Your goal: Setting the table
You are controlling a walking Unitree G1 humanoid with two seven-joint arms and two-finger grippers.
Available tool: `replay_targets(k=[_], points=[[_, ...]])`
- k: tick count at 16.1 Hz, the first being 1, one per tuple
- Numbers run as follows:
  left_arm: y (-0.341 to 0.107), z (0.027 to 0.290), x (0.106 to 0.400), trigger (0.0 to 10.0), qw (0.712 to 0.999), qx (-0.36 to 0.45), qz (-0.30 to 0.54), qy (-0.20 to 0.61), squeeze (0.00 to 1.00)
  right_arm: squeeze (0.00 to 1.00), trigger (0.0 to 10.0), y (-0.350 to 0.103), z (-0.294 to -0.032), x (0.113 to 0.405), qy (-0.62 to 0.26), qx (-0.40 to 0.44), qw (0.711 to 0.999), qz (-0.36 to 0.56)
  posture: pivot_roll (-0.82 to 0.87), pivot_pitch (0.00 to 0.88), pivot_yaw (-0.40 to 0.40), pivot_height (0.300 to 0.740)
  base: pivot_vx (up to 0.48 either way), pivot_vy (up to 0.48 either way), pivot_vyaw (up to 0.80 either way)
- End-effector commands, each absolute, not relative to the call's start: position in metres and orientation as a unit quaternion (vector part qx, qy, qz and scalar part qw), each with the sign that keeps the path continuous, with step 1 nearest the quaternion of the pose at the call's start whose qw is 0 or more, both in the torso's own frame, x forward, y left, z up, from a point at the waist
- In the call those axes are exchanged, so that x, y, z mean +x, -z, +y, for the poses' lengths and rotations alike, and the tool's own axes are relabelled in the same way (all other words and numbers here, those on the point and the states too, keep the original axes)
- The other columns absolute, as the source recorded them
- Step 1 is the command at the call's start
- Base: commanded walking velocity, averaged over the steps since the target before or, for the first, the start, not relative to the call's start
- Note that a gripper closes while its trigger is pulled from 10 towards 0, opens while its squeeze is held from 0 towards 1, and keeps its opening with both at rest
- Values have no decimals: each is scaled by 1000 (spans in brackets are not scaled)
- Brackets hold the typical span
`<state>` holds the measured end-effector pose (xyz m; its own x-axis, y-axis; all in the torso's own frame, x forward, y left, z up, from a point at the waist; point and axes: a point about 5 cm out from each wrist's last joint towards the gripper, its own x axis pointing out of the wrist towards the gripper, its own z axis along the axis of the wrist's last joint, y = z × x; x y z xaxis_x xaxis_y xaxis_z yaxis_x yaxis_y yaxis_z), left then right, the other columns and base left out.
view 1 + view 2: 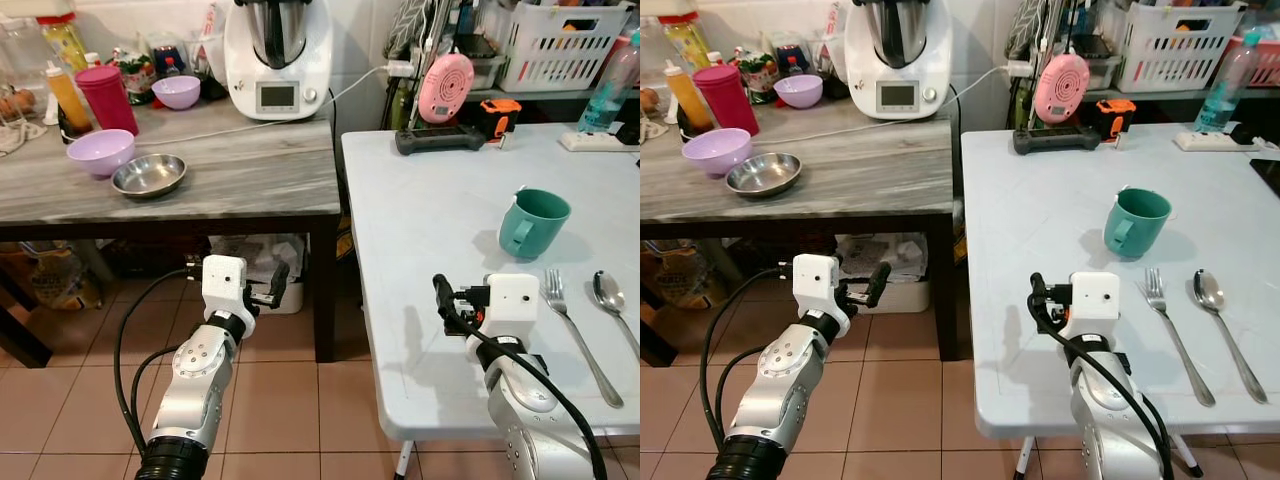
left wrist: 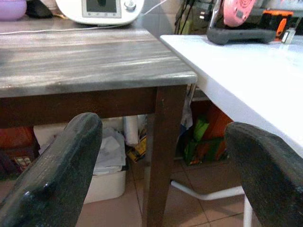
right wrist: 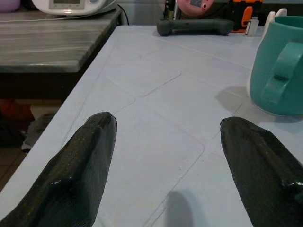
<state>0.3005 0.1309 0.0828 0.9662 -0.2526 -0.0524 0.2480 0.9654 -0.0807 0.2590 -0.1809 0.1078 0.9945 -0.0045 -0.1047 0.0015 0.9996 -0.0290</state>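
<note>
Right claw spread empty over white table, beside mug; fork, spoon laid. Left claw spread empty.

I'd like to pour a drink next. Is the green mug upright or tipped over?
Upright. The mug stands on its base on the white table, mouth facing up, handle at its side. Whether anything is in it, cannot tell.

Spoon handle and basket top, both edge-cropped.

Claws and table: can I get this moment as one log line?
left claw open, off table | right claw open over white table | mug, fork, spoon set
</note>
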Motion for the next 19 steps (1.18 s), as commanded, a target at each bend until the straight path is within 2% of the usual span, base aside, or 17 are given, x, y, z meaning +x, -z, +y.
replay_targets(k=[1,7,9,11,19], points=[[-85,132,303,10000,991,-27,31,127,0,0,10000,-112,-181,258,3,-15,999,42,-334,0,54,740,0,0,0],[-89,130,303,10000,988,-33,17,150,0,0,10000,-112,-182,256,7,-15,999,45,-341,0,56,740,0,0,0],[-88,130,302,10000,988,-33,19,151,0,0,10000,-111,-183,255,9,-15,999,46,-343,0,58,740,0,0,-409],[-88,130,302,10000,988,-34,20,152,0,0,10000,-111,-184,254,10,-15,999,46,-343,0,59,740,0,-262,-406],[-86,131,301,10000,987,-32,24,155,0,0,10000,-109,-185,252,11,-18,999,50,-343,0,57,740,0,-304,0]])
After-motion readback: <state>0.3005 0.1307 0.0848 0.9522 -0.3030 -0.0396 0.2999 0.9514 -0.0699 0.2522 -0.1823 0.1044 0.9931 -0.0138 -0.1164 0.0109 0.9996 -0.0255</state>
